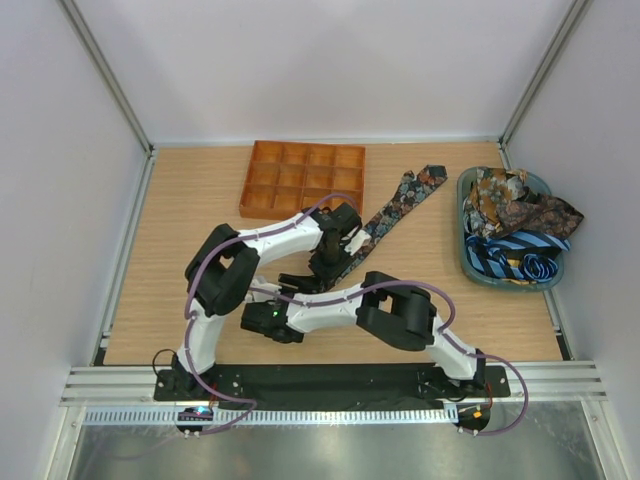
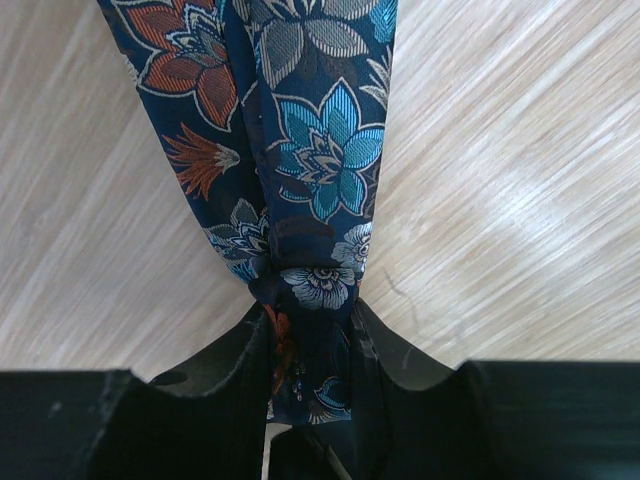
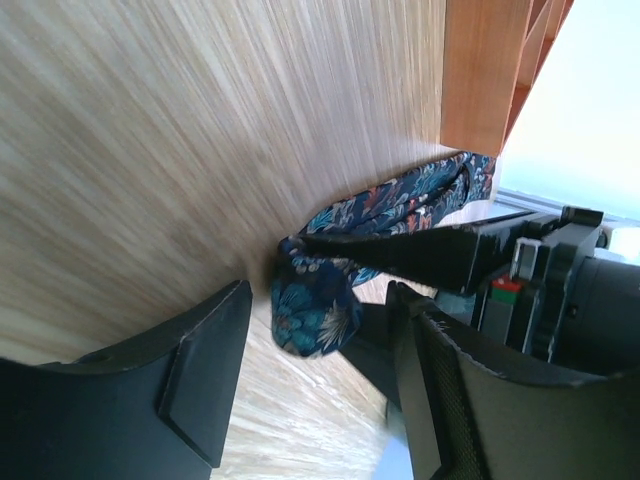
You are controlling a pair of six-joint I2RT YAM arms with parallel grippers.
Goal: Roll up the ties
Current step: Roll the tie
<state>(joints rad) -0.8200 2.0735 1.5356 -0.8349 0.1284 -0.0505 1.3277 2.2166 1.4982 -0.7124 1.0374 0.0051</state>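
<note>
A dark floral tie [image 1: 395,205] lies slanted across the wooden table, its wide pointed end [image 1: 430,178] toward the back right. My left gripper [image 1: 322,268] is shut on the tie's near part [image 2: 310,330], and the fabric runs away from the jaws over the table [image 2: 310,150]. The tie's end forms a small rolled bundle [image 3: 315,310] beside the left gripper's fingers [image 3: 420,255]. My right gripper [image 3: 318,300] is open, its jaws standing either side of that bundle without pressing it; in the top view it sits [image 1: 300,287] just below the left one. More ties [image 1: 520,215] are piled in a basket.
An orange gridded tray [image 1: 300,180] sits at the back centre of the table, its wall showing in the right wrist view [image 3: 490,70]. A grey-green basket [image 1: 467,250] stands at the right. Both arms cross over the middle of the table, and white walls enclose it.
</note>
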